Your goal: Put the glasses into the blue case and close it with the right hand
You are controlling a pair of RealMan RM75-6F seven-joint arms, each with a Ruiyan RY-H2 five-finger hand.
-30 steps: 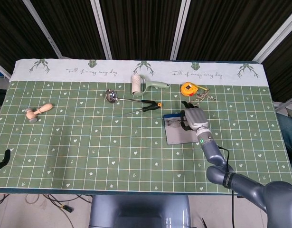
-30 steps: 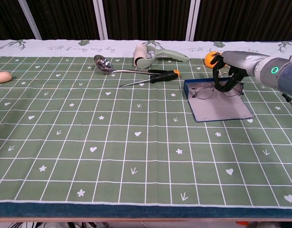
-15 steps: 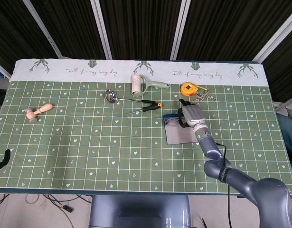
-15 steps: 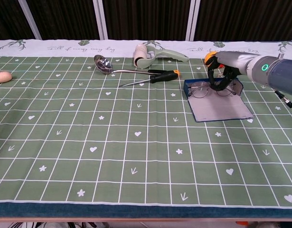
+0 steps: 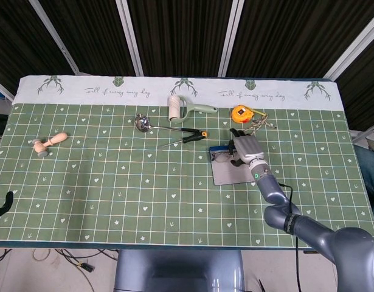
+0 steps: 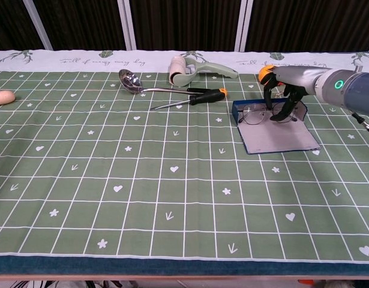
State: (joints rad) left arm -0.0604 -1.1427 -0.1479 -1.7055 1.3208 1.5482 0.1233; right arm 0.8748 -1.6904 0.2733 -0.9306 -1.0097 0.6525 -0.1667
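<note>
right hand (image 6: pixel 285 91) at the right of centre in the chest view, fingers (image 6: pixel 290 105) curled down over the glasses (image 6: pixel 267 114) and gripping them at the frame; the same hand (image 5: pixel 246 148) shows right of centre in the head view, where it covers most of the glasses. glasses sit tilted at the far edge of the blue case (image 6: pixel 278 135), lenses facing the camera in the chest view, over the raised blue rim (image 6: pixel 237 111) of the case. case lies open, its grey inner face up, on the green gridded tablecloth (image 6: pixel 142 174). orange tape measure (image 5: pixel 241 113) with a bunch of keys (image 5: pixel 262 124) lies just beyond the hand, toward the top of the head view. upper centre of both views: lint roller (image 6: pixel 190 69) with a pale green handle, metal ladle (image 6: pixel 134 83), and screwdriver (image 6: pixel 196 98) with a black and orange grip, all close together. far left of the head view: small wooden tool (image 5: pixel 48 144). left hand shows only at the far left edge of the head view.
</note>
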